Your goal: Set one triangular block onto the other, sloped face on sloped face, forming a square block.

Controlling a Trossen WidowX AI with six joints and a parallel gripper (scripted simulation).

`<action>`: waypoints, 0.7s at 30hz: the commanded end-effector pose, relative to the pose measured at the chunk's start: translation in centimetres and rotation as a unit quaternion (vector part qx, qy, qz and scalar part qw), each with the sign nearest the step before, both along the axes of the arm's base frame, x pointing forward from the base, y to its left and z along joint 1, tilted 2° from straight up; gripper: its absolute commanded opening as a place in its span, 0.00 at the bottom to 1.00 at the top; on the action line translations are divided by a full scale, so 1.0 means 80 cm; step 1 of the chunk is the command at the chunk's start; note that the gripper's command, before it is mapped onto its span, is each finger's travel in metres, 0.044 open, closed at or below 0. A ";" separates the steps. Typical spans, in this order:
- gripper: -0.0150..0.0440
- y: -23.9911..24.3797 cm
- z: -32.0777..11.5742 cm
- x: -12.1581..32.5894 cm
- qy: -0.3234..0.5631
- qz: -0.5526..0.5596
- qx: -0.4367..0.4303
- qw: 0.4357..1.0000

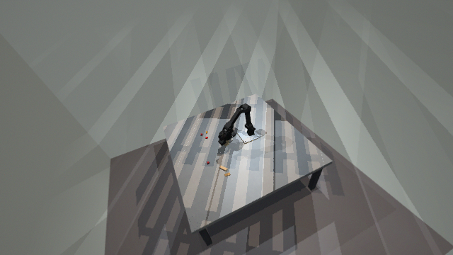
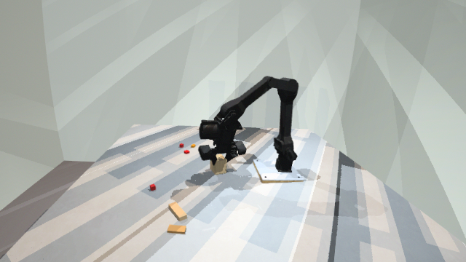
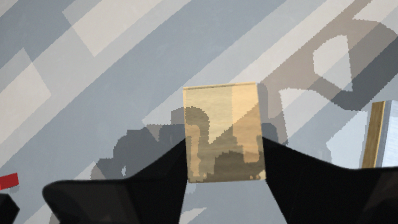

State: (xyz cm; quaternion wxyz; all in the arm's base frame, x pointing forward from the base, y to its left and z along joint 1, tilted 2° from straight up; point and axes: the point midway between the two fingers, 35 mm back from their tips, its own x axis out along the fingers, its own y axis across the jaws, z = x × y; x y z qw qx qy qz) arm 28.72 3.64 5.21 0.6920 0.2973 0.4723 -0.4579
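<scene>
A pale wooden block [image 1: 227,142] [image 2: 218,167] [image 3: 222,112] is between the fingers of my gripper [image 2: 220,161] [image 3: 220,140], which is shut on it. In the wrist view it shows a rectangular face with a thin line along its far edge. Its fingers press its left and right sides. No second triangular block can be made out apart from it; I cannot tell whether this is one triangular block or two together. The underside is hidden, and whether it touches the table is unclear.
Two flat orange-tan wooden pieces [image 1: 223,168] [image 2: 177,211] lie towards the front. A red cube [image 1: 208,163] [image 2: 152,187] lies left of them. Small red and orange pieces lie at the back left. The arm's white base plate [image 2: 273,176] [image 3: 391,135] is to the right.
</scene>
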 end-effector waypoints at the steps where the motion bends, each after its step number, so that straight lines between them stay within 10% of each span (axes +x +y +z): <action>1: 0.25 -0.001 0.000 0.001 -0.002 -0.003 -0.003 1.000; 21: 0.25 -0.001 0.000 0.001 -0.001 -0.003 -0.002 1.000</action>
